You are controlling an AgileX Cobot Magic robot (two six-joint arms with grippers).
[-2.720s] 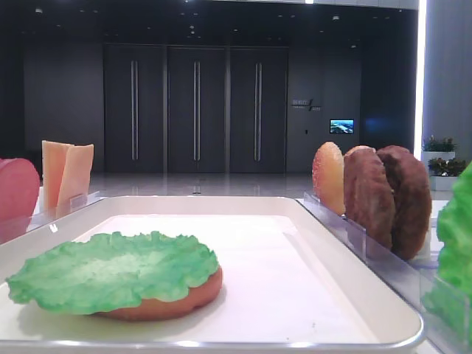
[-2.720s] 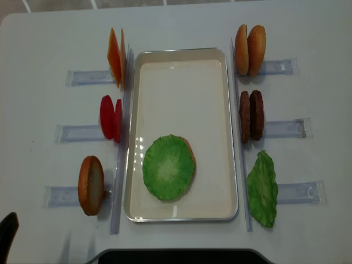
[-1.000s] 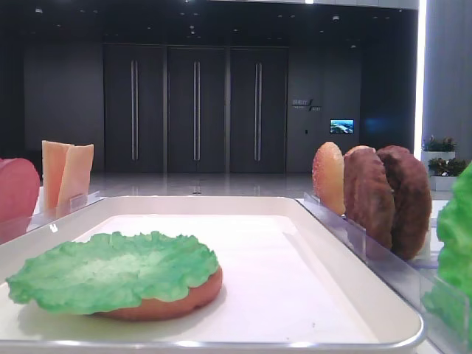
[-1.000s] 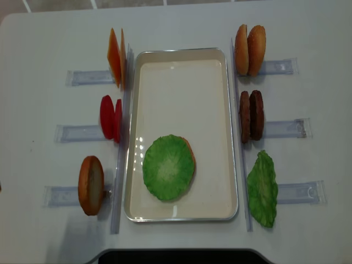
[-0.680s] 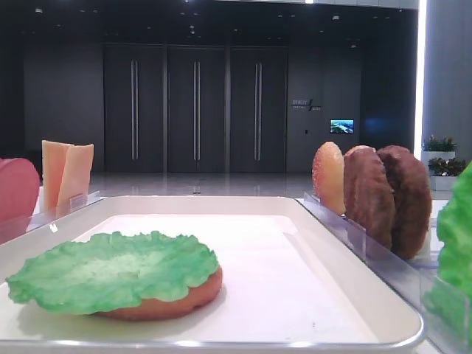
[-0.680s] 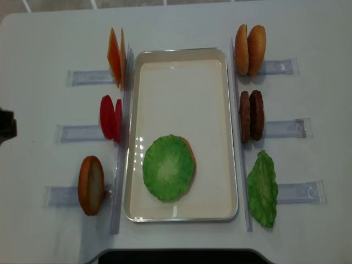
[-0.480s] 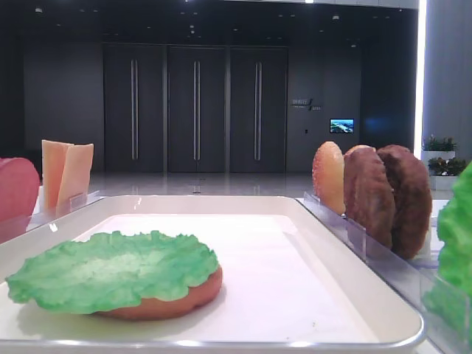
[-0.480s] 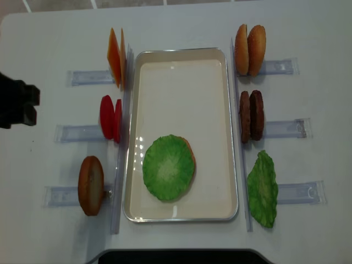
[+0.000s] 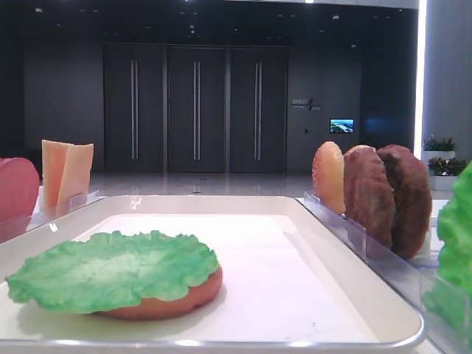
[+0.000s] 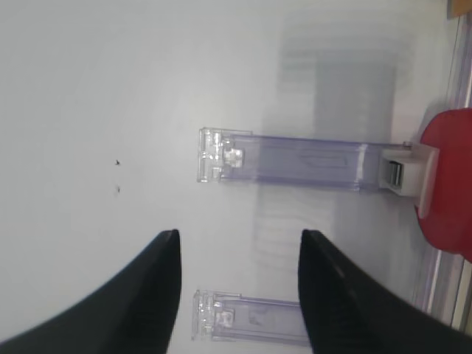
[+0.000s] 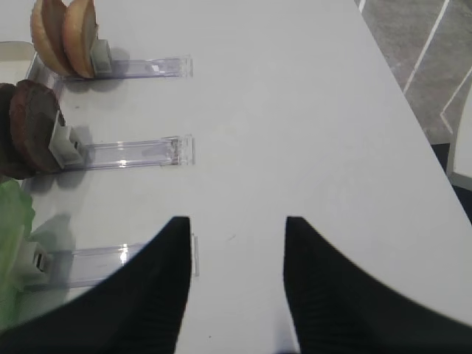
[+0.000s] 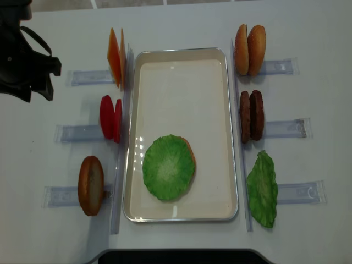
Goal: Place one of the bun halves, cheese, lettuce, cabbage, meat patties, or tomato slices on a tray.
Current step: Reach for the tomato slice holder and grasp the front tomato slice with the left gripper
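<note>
Left gripper [image 10: 237, 295]: we see its two dark fingers parted over bare table [image 12: 181, 25], nothing between them, hovering left of the clear rack [image 10: 295, 160] that carries the tomato slices [image 12: 110, 118]. Right gripper [image 11: 236, 280] likewise spread, empty, above the table near the lettuce rack [image 11: 110, 262].

We log the tray [image 12: 181, 55] at centre. On it, one lettuce leaf [image 12: 168, 167] lies flat over a bun half [image 9: 173, 299]. Upright in racks, left side: cheese [image 12: 115, 58], tomato slices, one bun half [image 12: 91, 185]. Right side: two bun halves [image 12: 249, 49], meat patties [image 12: 251, 115], a second lettuce leaf [image 12: 262, 188].
</note>
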